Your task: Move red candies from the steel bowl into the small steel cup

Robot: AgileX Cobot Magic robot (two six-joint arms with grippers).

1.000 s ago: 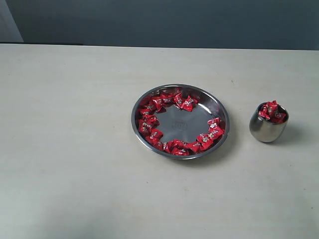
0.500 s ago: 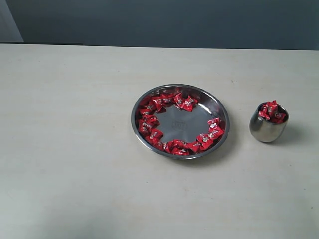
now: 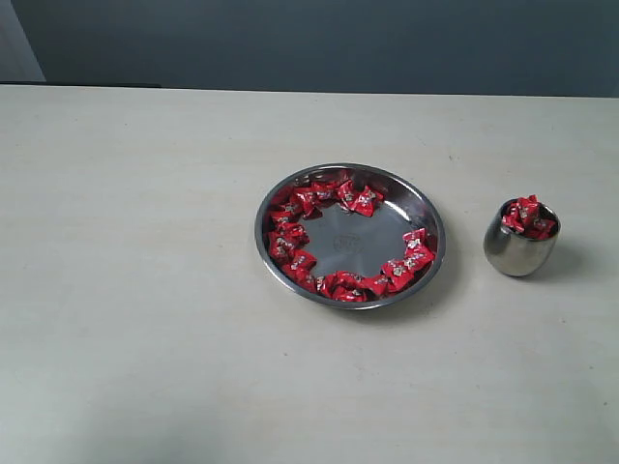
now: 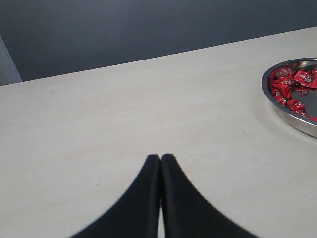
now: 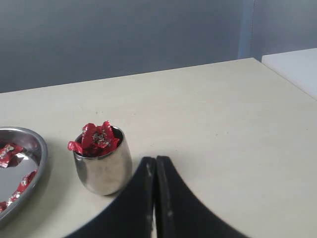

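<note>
- left gripper (image 4: 160, 157): black fingers pressed tip to tip, gripping nothing. It hangs over bare table (image 4: 99, 124), well apart from the dish. Its wrist view catches only part of the dish rim and a few sweets.
- table: pale and matte, with a dark grey-blue wall (image 3: 309, 39) behind it.
- steel bowl (image 3: 356, 240): wide and shallow, sitting flat on the table about mid-depth, a little right of centre.
- red candies (image 3: 298, 261): most are in the bowl, lying in a ring along its inner wall. The flat middle is bare and shiny. The ring is packed on the left side and along the near edge. There is a gap on the right between the far cluster and the near-right cluster.
- small steel cup (image 3: 517, 253): upright on the table to the right of the bowl, near it but not touching. It holds a heap of red candies that stands above its rim.
- right gripper (image 5: 156, 159): fingers shut flat against each other, empty. It is above the table near the cup, on the side away from the bowl. The cup stands beyond the tips, apart from them.
</note>
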